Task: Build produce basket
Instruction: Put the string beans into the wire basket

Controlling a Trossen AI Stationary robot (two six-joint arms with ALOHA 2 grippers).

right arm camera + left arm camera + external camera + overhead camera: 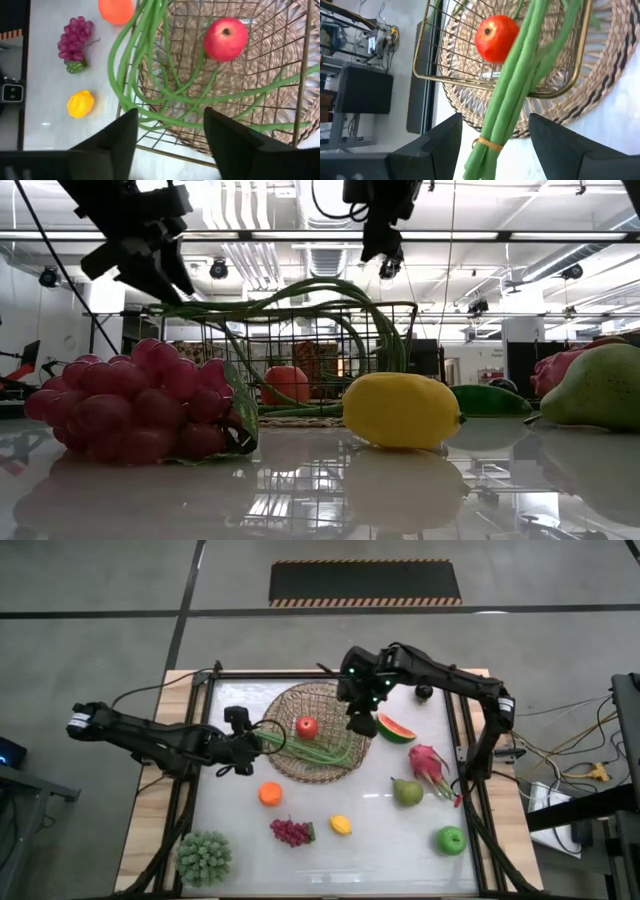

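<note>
White tabletop (380, 840): left pincer (243, 745) beside basket (300, 762) rim, stalks (320, 748) overhanging.

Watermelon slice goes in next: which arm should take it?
Right. The right gripper hovers open over the basket rim, next to the watermelon slice; the left gripper sits across the basket by the green stalks.

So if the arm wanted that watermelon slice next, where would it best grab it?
Probably from straight above, pinching the flat faces across the wedge's middle. The watermelon slice lies on the table just right of the basket, clear of the other fruit, with the right tool open and already close beside it. Its curved green rind looks harder to pinch.
</note>
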